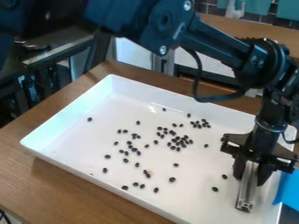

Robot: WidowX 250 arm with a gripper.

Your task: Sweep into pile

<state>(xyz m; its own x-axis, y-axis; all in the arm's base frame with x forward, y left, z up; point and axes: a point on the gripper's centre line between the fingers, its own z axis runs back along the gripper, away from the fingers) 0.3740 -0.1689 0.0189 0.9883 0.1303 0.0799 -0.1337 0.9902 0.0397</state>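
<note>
- A white tray [73, 109] sits on a wooden table [58, 183].
- Black beans [172, 180] lie scattered across the tray, clustered thickest around its middle and far side.
- The gripper [252, 168], at right, pinches a metal bar [248, 190].

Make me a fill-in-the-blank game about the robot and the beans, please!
1. The beans are coloured ____.
2. The tray rests on a table made of ____.
3. The gripper holds a metal bar on the ____-hand side of the picture.
4. Beside the tray, at the picture's edge, is a flat thing coloured ____.

Missing words: black; wood; right; blue.
</note>
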